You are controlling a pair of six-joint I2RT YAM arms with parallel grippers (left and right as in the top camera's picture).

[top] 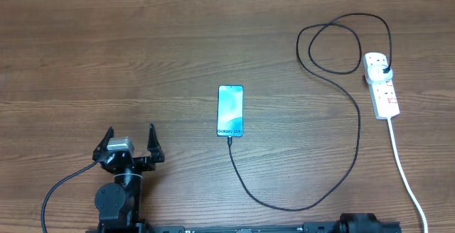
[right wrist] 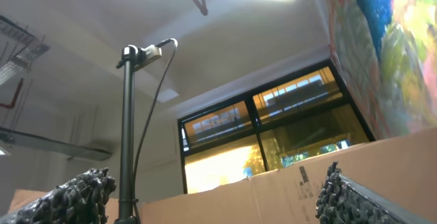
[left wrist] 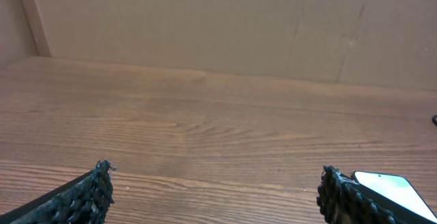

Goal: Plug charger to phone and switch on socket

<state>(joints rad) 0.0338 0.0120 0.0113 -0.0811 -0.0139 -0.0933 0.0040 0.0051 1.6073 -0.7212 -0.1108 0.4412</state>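
Left gripper point(top: 130, 130): near edge, jaws apart, empty. Right gripper point(right wrist: 217, 183): jaws apart, facing ceiling. Phone point(top: 230, 111): mid-table, charger point(top: 358, 130) attached. Socket point(top: 382, 85): far right. Risk: 1 reach snagging cable, unplugging phone.

The phone point(top: 230, 111) displays small text near the bottom edge of its screen, reading "Galaxy S24+"; the red markings on the socket point(top: 384, 96) are too small to read.
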